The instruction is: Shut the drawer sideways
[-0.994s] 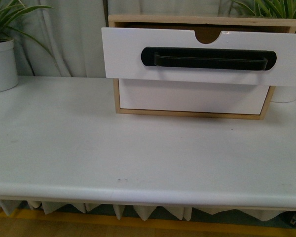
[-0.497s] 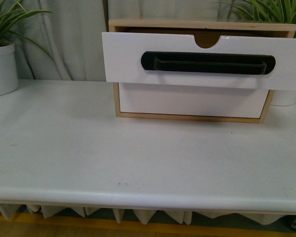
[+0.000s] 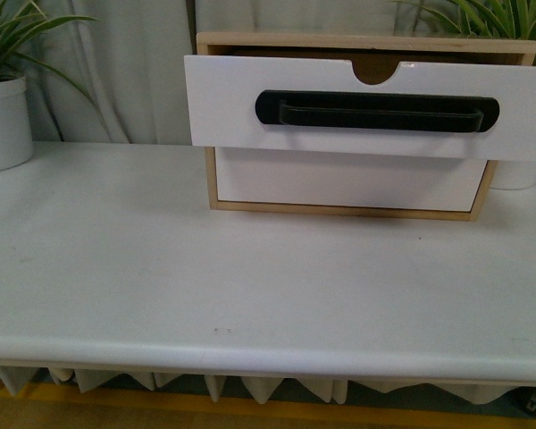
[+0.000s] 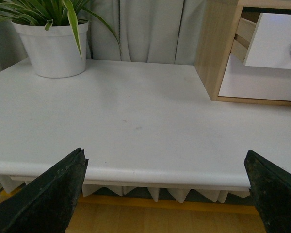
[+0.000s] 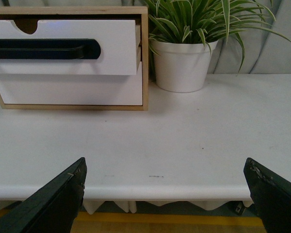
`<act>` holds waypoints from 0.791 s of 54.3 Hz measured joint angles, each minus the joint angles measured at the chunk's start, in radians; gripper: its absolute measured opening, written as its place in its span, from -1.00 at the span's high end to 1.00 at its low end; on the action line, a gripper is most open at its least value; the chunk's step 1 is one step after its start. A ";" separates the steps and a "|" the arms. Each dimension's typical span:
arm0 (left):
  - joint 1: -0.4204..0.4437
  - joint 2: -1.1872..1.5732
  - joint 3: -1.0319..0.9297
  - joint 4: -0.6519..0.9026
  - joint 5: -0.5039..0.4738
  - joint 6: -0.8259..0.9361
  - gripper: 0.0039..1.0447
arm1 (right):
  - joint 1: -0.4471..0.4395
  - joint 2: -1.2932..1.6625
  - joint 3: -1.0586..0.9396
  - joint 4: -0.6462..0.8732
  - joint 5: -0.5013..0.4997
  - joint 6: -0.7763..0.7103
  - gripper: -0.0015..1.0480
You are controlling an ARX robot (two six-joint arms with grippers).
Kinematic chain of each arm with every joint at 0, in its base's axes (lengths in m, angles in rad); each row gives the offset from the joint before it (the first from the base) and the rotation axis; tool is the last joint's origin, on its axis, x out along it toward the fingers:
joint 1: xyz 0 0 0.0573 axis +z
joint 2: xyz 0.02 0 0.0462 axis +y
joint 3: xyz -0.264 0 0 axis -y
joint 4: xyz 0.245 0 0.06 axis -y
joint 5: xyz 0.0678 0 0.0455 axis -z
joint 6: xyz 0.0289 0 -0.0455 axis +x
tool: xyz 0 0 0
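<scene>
The drawer [image 3: 223, 103] is the upper one of a small wooden cabinet [image 3: 211, 183] at the back of the table. Its white front with a long black handle [image 3: 375, 112] and a semicircular notch stands pulled out towards me. It also shows in the left wrist view [image 4: 274, 41] and the right wrist view [image 5: 114, 48]. Neither arm shows in the front view. My left gripper [image 4: 167, 194] is open and empty, off the table's front edge. My right gripper [image 5: 167, 194] is open and empty there too.
A plain white lower drawer [image 3: 339, 179] sits shut under the open one. A white plant pot [image 3: 4, 121] stands at the back left, another [image 5: 182, 65] right beside the cabinet's right side. The white table [image 3: 250, 286] has a rounded front edge.
The front view has shifted slightly up and down. The drawer stands pulled out as before.
</scene>
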 joint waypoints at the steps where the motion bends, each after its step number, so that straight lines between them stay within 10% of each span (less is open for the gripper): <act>1: 0.000 0.000 0.000 0.000 0.000 0.000 -0.88 | 0.000 0.000 0.000 0.000 0.000 0.000 -0.82; 29: -0.014 0.008 0.003 -0.014 -0.036 0.030 -0.88 | 0.012 0.085 0.065 -0.164 0.063 0.069 -0.82; 34: -0.107 0.079 0.043 -0.117 -0.300 0.278 -0.88 | -0.023 0.189 0.109 -0.219 0.008 0.087 -0.82; 43: -0.179 0.127 0.043 0.035 -0.322 0.647 -0.88 | -0.098 0.306 0.198 -0.147 -0.055 -0.036 -0.82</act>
